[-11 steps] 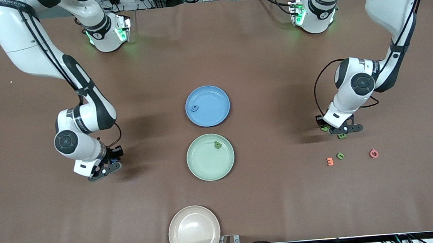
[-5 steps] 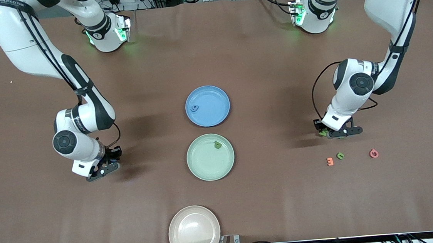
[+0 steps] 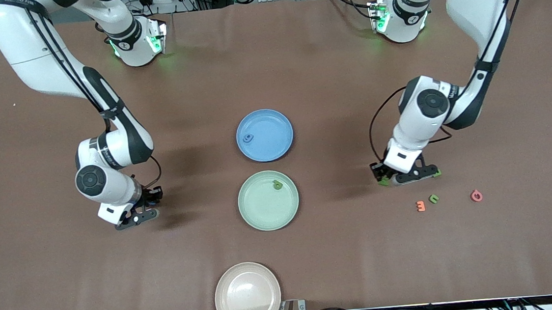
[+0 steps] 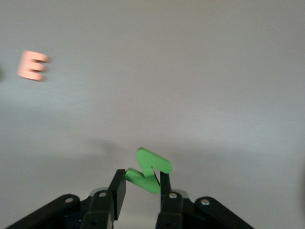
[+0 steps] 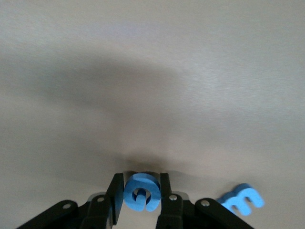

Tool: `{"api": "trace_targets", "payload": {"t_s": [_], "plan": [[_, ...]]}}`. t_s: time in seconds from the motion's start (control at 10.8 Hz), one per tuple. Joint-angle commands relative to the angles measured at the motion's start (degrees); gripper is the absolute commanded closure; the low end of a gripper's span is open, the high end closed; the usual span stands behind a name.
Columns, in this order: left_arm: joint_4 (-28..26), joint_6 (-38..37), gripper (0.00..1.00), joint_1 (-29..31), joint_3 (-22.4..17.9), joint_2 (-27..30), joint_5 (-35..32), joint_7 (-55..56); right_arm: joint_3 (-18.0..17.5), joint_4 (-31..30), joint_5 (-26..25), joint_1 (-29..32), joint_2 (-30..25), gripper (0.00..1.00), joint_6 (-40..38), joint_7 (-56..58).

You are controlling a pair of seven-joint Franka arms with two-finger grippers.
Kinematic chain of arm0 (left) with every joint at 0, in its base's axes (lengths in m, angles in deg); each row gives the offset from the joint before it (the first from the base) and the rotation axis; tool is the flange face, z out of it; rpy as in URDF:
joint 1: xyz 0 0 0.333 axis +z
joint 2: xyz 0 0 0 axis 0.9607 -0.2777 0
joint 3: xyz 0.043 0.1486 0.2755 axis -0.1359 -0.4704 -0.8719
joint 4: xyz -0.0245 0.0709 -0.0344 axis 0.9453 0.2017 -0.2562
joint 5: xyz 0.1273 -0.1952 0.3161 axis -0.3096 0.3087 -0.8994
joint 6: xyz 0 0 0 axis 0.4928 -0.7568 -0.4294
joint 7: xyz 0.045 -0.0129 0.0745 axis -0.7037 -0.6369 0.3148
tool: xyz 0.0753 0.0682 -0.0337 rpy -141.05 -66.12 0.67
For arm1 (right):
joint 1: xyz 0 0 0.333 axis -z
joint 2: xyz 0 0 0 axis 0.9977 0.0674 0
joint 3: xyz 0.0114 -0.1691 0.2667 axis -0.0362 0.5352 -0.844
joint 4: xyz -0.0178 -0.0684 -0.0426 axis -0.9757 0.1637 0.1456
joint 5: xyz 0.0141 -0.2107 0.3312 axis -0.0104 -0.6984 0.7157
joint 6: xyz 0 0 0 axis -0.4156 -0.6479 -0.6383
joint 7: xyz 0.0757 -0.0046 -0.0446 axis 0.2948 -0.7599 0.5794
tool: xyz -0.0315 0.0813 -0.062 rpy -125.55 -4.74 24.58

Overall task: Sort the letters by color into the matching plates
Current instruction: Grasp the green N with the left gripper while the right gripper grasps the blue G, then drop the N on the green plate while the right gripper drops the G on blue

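Table: blue plate (image 3: pixel 264 135) and green plate (image 3: pixel 268 200) apparently hold one letter each.

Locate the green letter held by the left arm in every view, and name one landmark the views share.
Front view: the held green letter peeks out under the left gripper, toward the middle of the table.
Left wrist view: pinched between the jaws, low in the middle.
Right wrist view: not in it.
Shared landmark: the orange E.
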Motion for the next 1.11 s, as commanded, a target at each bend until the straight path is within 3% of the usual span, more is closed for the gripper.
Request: {"api": "trace_targets", "payload": {"t_s": [0.0,0.37,0.83,0.93,1.02], "plan": [[10.99,-0.33,1.00,-8.76,0.02,-7.45,-0.69,14.26,-3.31,0.34,-0.27,-0.46,-1.11,1.00,-1.52,-8.52],[23.75,-0.33,1.00,-18.71,-0.50,-15.81,-0.95,26.51,-8.05,-0.01,-0.27,-1.69,-1.11,1.00,-1.61,-19.42],[31.50,3.00,1.00,-21.62,-0.50,-20.65,-0.87,28.89,-16.40,-0.27,-0.36,-2.04,-1.11,1.00,-5.29,-33.22],[31.50,3.62,0.28,-21.89,-0.50,-20.83,-1.04,29.94,-18.07,-0.27,-0.27,-2.04,-1.11,1.00,-6.43,-35.60],[31.33,3.71,0.00,-22.50,-2.24,-20.75,-2.00,29.60,-20.00,-0.27,-0.36,-2.04,-1.11,1.00,-7.05,-38.84]]}}
